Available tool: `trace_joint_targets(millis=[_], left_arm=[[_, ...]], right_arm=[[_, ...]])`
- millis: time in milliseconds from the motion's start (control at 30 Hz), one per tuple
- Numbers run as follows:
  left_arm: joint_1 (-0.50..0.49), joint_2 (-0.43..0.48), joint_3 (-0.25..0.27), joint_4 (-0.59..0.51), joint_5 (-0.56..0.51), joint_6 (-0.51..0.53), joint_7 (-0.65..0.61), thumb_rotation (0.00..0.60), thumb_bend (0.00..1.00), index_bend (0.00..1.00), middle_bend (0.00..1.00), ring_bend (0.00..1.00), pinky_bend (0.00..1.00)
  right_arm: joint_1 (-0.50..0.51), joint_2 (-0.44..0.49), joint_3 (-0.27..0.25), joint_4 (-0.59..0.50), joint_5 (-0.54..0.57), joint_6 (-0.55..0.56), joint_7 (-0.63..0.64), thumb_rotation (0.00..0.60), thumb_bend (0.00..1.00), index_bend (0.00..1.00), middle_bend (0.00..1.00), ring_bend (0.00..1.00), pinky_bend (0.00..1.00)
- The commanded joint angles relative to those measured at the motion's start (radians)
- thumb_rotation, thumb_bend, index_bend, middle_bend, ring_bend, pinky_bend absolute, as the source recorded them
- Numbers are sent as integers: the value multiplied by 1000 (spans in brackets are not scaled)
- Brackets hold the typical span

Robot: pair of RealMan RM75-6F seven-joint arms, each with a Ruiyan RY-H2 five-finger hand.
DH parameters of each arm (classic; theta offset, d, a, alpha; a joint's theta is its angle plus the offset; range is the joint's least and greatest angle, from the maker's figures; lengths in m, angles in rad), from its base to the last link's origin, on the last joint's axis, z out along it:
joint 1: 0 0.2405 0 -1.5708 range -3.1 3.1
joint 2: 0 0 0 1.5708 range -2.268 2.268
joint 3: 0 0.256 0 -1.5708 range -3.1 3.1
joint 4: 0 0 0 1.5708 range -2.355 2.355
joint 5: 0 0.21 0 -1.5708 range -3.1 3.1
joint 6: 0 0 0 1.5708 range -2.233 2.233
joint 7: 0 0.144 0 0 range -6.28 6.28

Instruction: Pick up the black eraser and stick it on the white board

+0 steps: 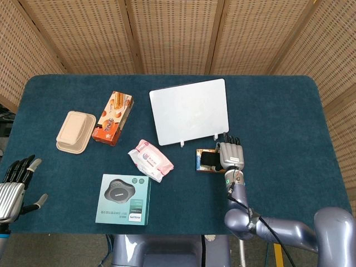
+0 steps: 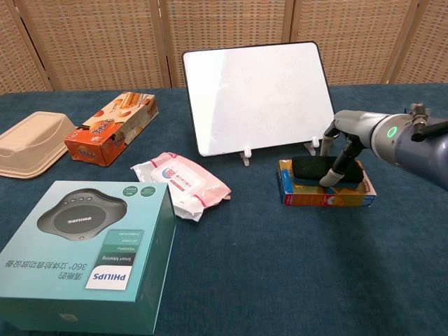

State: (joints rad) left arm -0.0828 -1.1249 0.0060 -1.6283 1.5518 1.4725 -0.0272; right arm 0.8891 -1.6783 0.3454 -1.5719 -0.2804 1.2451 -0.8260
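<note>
Near left, only the head view shows the left hand [image 1: 14, 186], fingers spread, holding nothing. Farther right, the right hand [image 2: 339, 155] rests fingers around the black eraser [image 2: 315, 168] atop a colourful box [image 2: 325, 191]; whether it grips is unclear. Just behind stands the white board [image 2: 256, 97].

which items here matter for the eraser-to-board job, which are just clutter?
Job: black eraser, white board, right hand on the eraser.
Clutter: colourful box under the eraser, wipes pack, snack box, beige container, Philips box.
</note>
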Motion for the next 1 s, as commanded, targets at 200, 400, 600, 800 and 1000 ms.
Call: trace_joint_targets(millis=[200, 400, 600, 800, 1000], left_arm=[[1, 1, 1, 0, 1, 1, -3, 600, 291, 0, 0, 0, 0], [1, 1, 1, 0, 0, 1, 1, 600, 291, 0, 0, 0, 0], [1, -1, 0, 1, 1, 3, 5, 600, 291, 0, 0, 0, 0], [0, -3, -4, 5, -7, 1, 6, 600, 292, 0, 0, 0, 0], [3, -5, -7, 8, -8, 10, 6, 600, 293, 0, 0, 0, 0]], right_arm=[[-5, 0, -2, 0, -11, 2, 7, 600, 235, 461, 0, 0, 0], [-14, 7, -3, -9, -31, 1, 23, 600, 235, 480, 0, 0, 0], [-24, 31, 9, -39, -60, 10, 45, 600, 234, 494, 0, 0, 0], [-33, 66, 32, -84, -96, 23, 76, 600, 235, 507, 0, 0, 0], [-50, 97, 65, -159, -178, 46, 152, 600, 236, 513, 0, 0, 0]])
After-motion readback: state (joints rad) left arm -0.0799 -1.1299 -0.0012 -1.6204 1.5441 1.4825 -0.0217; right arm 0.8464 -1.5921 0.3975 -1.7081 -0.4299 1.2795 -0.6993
